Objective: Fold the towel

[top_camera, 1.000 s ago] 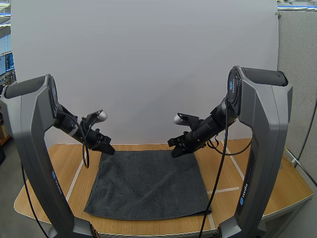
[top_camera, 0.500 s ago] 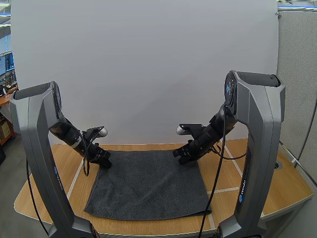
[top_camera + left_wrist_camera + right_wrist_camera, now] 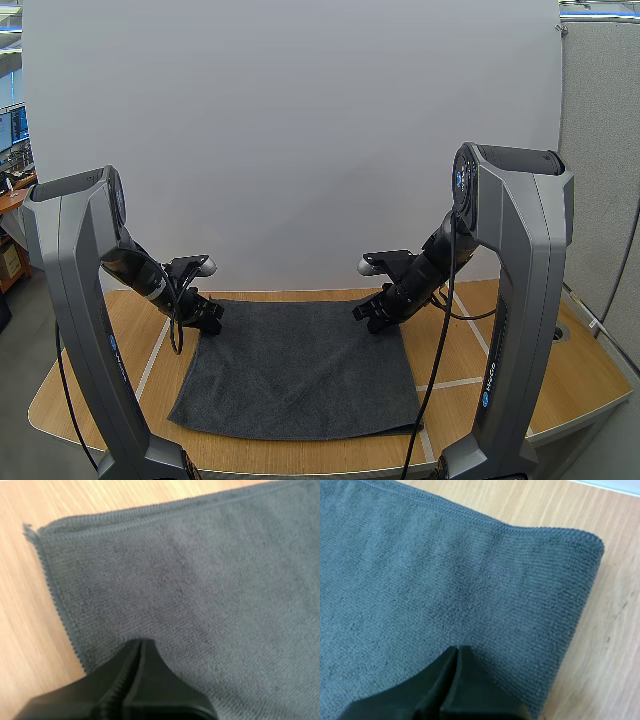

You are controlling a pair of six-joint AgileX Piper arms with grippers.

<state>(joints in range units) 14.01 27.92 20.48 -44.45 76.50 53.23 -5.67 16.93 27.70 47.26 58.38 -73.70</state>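
Both jaws are closed on nothing at the far corners of the grey towel (image 3: 300, 370) lying flat on the surface (image 3: 580, 375); it looks limp, so I'd pinch those corners.

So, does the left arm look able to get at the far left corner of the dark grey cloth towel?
Likely yes: the left hand, shut, is down at the towel right beside that corner, with nothing between them; it would need to open first.
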